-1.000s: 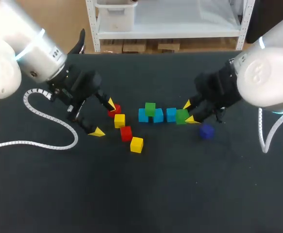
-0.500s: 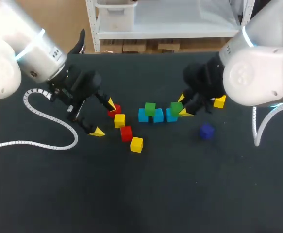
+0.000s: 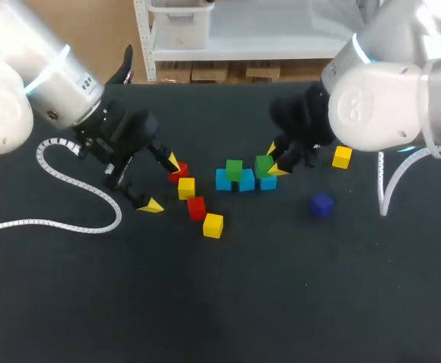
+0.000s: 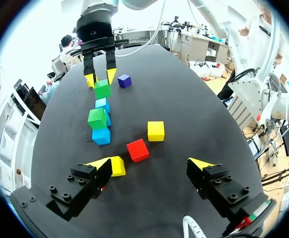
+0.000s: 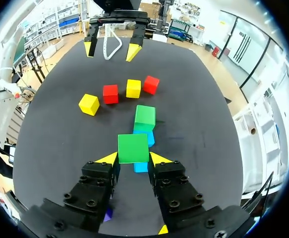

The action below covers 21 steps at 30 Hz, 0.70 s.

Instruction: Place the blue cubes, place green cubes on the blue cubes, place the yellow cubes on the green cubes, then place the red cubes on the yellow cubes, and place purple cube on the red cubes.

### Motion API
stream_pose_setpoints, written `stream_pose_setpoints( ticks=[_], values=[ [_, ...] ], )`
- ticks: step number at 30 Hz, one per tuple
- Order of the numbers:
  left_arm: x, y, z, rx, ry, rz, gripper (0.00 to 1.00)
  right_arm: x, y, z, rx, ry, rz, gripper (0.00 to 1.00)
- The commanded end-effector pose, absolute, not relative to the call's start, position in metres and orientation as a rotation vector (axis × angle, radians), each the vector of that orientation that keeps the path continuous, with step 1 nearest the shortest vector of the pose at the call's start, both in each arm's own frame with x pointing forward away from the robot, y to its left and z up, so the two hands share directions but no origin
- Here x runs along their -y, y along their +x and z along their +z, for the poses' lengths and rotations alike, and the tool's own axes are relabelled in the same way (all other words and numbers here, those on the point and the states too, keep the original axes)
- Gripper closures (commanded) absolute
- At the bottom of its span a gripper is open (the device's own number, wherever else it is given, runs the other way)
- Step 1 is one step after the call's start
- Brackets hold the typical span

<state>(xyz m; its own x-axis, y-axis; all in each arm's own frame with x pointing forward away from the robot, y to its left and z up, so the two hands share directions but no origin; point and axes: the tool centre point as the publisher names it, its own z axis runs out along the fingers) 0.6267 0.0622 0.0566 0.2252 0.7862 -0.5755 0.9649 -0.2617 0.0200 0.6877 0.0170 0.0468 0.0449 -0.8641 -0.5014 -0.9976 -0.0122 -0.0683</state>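
Three blue cubes (image 3: 246, 181) lie in a row at mid-table, and one green cube (image 3: 234, 169) rests on them. My right gripper (image 3: 274, 159) is shut on a second green cube (image 3: 263, 165), (image 5: 133, 148) right over the row's right-hand blue cube (image 3: 268, 183); contact between them cannot be made out. Left of the row lie two red cubes (image 3: 178, 174), (image 3: 197, 207) and two yellow cubes (image 3: 186, 187), (image 3: 212, 225). My left gripper (image 3: 163, 184), (image 4: 151, 166) stands open beside them, holding nothing. A purple cube (image 3: 322, 204) and a third yellow cube (image 3: 342, 156) lie to the right.
A white coiled cable (image 3: 69, 185) trails over the table's left part, behind my left gripper. The front half of the black table (image 3: 228, 302) is bare.
My right gripper has carried the green cube to the left, from beside the blue row's right end to over it. The yellow cube at the right has come into view. The left arm kept still.
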Motion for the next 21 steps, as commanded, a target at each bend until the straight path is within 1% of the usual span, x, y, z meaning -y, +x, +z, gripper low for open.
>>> stream_pose_setpoints(
  ticks=[1,21],
  values=[
    [-0.062,0.629,0.056,-1.617,2.135,-0.660,0.00,-0.020,0.691,0.048,-1.880,-1.945,0.448,1.00],
    [-0.062,0.629,0.056,-1.617,2.135,-0.660,0.00,-0.027,0.703,0.033,-1.932,-1.991,0.417,1.00]
  ],
)
